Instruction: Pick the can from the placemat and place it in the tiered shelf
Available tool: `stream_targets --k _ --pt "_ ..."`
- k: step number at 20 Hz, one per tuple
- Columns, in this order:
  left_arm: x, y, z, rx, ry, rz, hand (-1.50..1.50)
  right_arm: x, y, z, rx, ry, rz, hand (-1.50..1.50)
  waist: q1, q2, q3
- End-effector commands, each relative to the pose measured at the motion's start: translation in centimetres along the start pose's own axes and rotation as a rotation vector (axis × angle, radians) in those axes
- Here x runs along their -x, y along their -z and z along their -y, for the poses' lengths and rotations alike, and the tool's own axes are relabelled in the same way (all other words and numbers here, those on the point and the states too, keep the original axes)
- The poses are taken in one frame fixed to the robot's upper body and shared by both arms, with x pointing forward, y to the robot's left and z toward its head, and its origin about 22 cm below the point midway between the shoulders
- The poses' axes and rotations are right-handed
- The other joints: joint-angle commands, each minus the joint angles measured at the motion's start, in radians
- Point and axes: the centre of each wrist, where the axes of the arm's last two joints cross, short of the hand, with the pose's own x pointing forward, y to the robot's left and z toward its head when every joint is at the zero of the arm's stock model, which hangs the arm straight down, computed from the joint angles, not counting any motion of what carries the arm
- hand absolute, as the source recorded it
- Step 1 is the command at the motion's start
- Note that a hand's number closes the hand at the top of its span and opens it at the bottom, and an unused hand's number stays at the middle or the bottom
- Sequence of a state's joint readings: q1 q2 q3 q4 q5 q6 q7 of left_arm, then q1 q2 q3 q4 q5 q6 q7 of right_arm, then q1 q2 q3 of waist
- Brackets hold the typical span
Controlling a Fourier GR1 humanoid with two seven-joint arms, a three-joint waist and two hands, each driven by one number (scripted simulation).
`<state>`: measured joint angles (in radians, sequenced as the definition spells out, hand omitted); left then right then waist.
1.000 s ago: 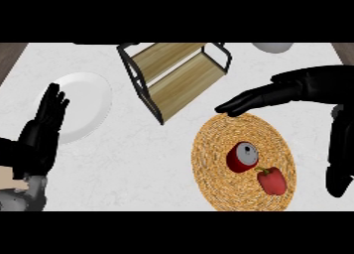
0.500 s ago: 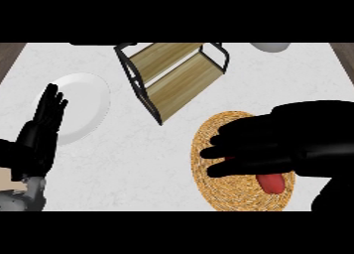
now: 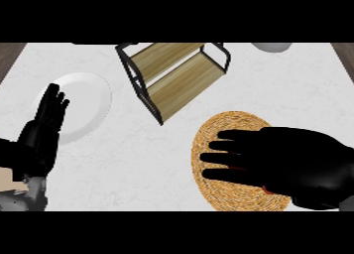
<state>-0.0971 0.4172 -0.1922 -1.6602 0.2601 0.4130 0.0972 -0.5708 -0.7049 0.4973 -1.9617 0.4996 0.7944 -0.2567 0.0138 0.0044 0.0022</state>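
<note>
The right hand point(image 3: 296, 163) lies spread over the woven placemat point(image 3: 216, 134) near the worktop's right edge, fingers point(image 3: 227, 158) extended toward the worktop's middle and covering most of the mat. The can is barely visible: a sliver of it shows between the fingers, which are over it. A small patch of red shows at the hand's near edge; whether it belongs to the can or to another item cannot be told. The fingers appear fairly straight rather than curled, so no grasp is evident, and whether the thumb has closed on anything underneath cannot be told.

The left hand point(image 3: 36, 136) rests open with fingers up at the worktop's left edge, partly overlapping a white plate point(image 3: 88, 96).

The tiered shelf point(image 3: 176, 74) stands at the worktop's far edge, near its middle, well apart from the placemat, and its visible wooden tiers hold nothing.

Assessment: the task is at the pick stage. The can is not lifted; grasp, lift, carry to the shelf and release all remain.
</note>
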Motion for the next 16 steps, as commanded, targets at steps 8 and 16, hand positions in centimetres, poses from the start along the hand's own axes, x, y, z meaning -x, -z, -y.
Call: stream_targets --k 8,16 --pt "-1.7 2.2 -0.8 -0.029 0.010 0.001 0.00 4.5 1.6 -6.0 -0.020 -0.078 -0.044 -1.50 -0.012 -0.003 -0.002" --pt "-0.1 0.2 -0.5 0.013 0.013 0.007 0.00 6.0 3.6 -7.7 -0.040 -0.081 -0.040 -1.50 -0.010 -0.004 -0.002"
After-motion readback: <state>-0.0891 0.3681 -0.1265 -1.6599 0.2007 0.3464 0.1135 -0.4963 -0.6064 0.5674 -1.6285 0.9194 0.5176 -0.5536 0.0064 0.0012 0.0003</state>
